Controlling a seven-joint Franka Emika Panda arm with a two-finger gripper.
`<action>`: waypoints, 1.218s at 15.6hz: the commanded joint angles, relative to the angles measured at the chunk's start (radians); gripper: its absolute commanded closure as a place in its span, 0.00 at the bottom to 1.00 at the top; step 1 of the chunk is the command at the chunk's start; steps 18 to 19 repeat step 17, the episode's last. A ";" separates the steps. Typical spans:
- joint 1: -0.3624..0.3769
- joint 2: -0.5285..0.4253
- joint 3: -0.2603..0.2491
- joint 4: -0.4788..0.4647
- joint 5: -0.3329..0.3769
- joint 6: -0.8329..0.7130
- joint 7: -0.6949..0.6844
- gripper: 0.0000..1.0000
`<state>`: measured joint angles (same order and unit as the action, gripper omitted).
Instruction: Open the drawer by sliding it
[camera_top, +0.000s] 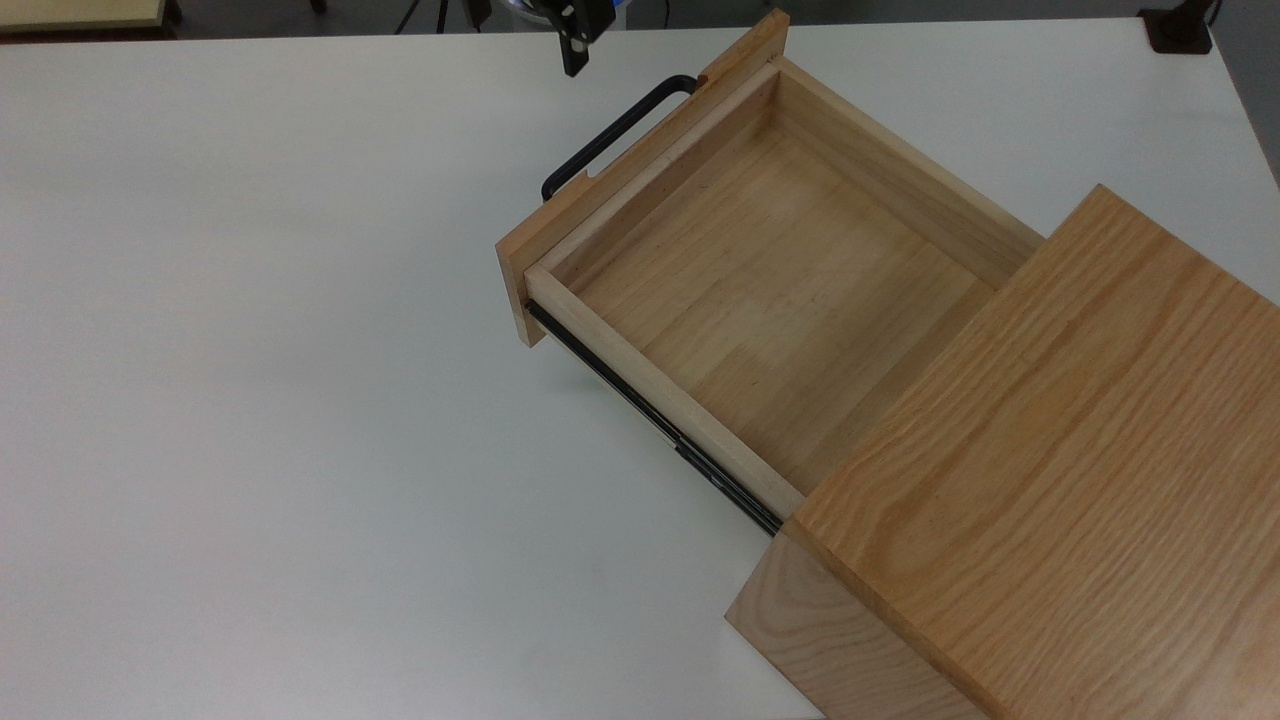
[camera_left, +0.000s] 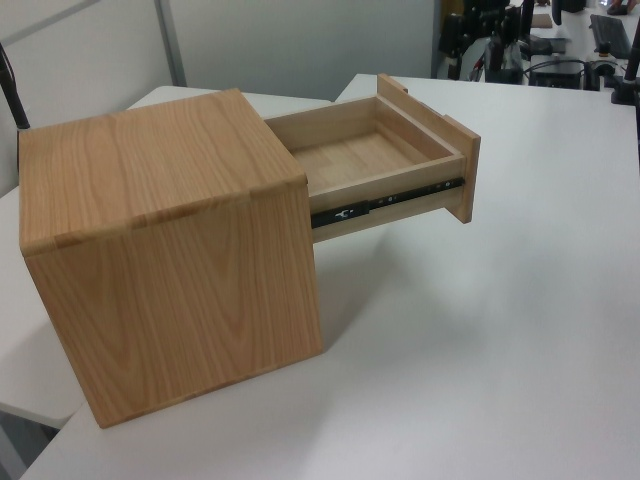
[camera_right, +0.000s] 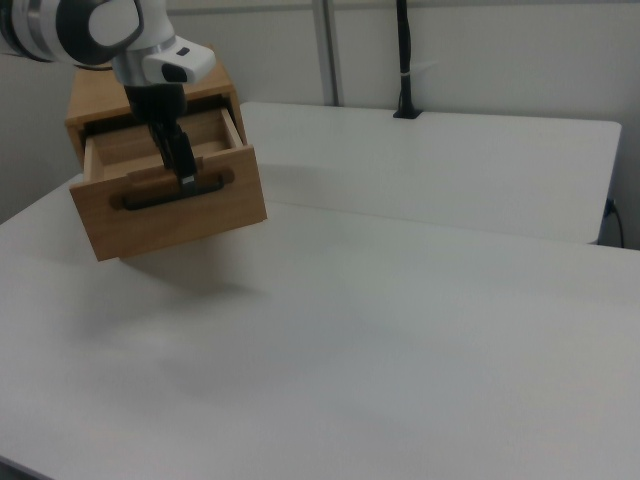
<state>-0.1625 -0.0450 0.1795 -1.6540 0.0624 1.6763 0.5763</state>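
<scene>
Gripper (camera_left: 470, 55) up high in the left view, past the far end of the drawer (camera_left: 385, 150), with its two black fingers (camera_left: 449, 45) spread wide apart and nothing between them. Not holding anything, not touching anything. In the top view, one finger (camera_top: 573, 48) poking down from the top edge, near the handle (camera_top: 615, 135) but clear of it, with bare white table (camera_top: 250, 350) in the gap. In the right view, the same gripper (camera_right: 181, 165) hanging under the white arm (camera_right: 110, 30) in front of the drawer front, lined up over the handle; hard to tell from there if touching or apart. Drawer pulled a long way out of the big wooden cabinet (camera_top: 1050, 430) and empty inside — just a bare pale wood floor. Back end tucked under the cabinet's flat top. In the top view, long way of the drawer slanting from lower right to upper left, with the flat front panel (camera_top: 640, 150) at the upper-left end, facing away from the cabinet. Black handle bar lying along that panel, running from lower left to upper right. Black rail (camera_top: 650, 420) along the drawer's lower-left side, stretched out between the front panel and the cabinet. In the left view, drawer sticking out of the cabinet toward the left view's right, held level above the table, not resting on it — front panel at the far right end
</scene>
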 joint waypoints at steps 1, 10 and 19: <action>0.087 -0.061 -0.081 -0.021 0.005 -0.026 -0.186 0.00; 0.090 -0.058 -0.109 -0.027 -0.085 -0.050 -0.783 0.00; 0.092 -0.052 -0.107 -0.029 -0.087 -0.050 -0.790 0.00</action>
